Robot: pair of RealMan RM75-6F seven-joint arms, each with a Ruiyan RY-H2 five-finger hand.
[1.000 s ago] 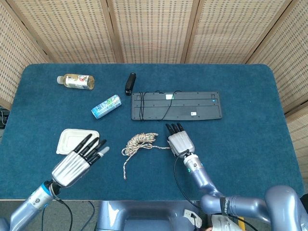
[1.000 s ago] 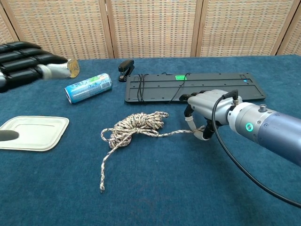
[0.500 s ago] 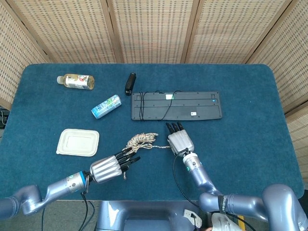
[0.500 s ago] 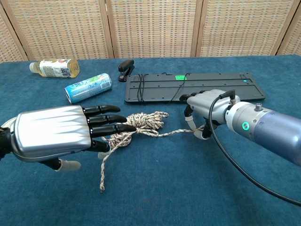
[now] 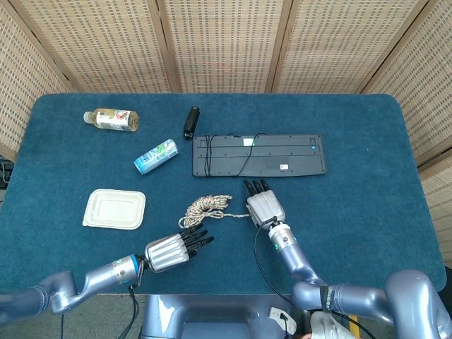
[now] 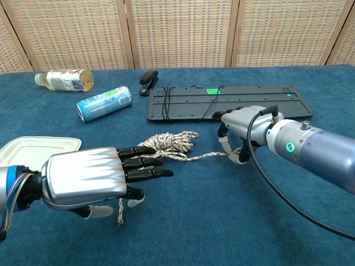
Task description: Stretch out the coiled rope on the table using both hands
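The coiled rope (image 5: 205, 206) (image 6: 171, 144), speckled beige and brown, lies mid-table, one strand running right. My right hand (image 5: 264, 205) (image 6: 242, 127) pinches that strand's end at the table surface. My left hand (image 5: 171, 251) (image 6: 93, 180) hovers low over the rope's loose tail, fingers stretched out flat and apart, holding nothing. In the chest view it hides most of the tail; a short piece shows under its fingers.
A black keyboard (image 5: 258, 155) with its cable lies behind the rope. A drink can (image 5: 156, 156), a black stapler (image 5: 191, 122) and a bottle (image 5: 111, 119) sit at the back left. A white lidded tray (image 5: 114, 208) lies left of the rope.
My left hand swept in from the left over the tray and down toward the rope's tail, ending near the table's front. The right hand and rope stayed put.
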